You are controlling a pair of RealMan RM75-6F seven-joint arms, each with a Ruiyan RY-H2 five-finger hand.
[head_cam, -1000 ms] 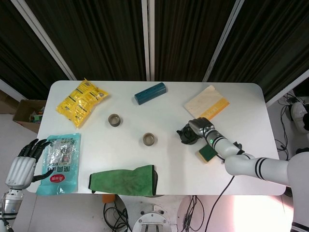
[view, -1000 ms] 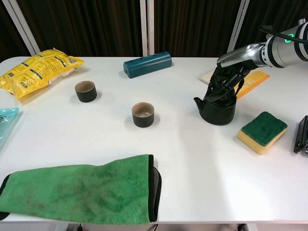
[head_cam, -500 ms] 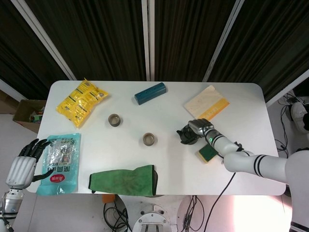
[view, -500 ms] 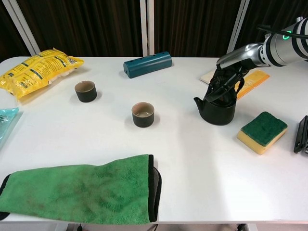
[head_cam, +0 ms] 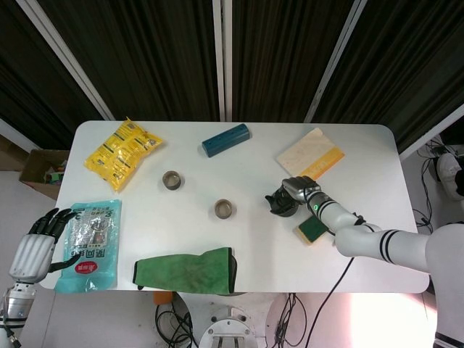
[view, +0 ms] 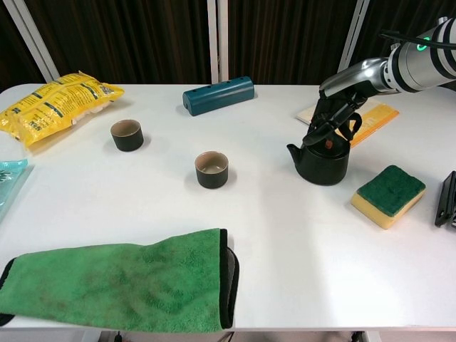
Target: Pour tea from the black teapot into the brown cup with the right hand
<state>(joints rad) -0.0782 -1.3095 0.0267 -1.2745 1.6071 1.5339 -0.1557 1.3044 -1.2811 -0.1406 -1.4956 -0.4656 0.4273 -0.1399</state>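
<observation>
A lab test bay: white table [head_cam: 239,239], black curtains [head_cam: 145,51], floor cables [head_cam: 290,326].

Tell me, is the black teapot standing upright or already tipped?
Upright: the black teapot sits flat on the table, spout level, with the right hand over it.

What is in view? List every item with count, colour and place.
teapot: 1, black, right of centre, spout left.
cups: 2, brown, one at centre, other further left.
case: 1, teal, far middle.
snack bag: 1, yellow, far left.
packet: 1, light blue, near left edge.
cloth: 1, green, near edge.
sponge: 1, green on yellow, right of teapot.
booklet: 1, cream and orange, far right.
table: 1, white.
right hand: on the teapot's top.
left hand: off the table's left, fingers spread.
</observation>
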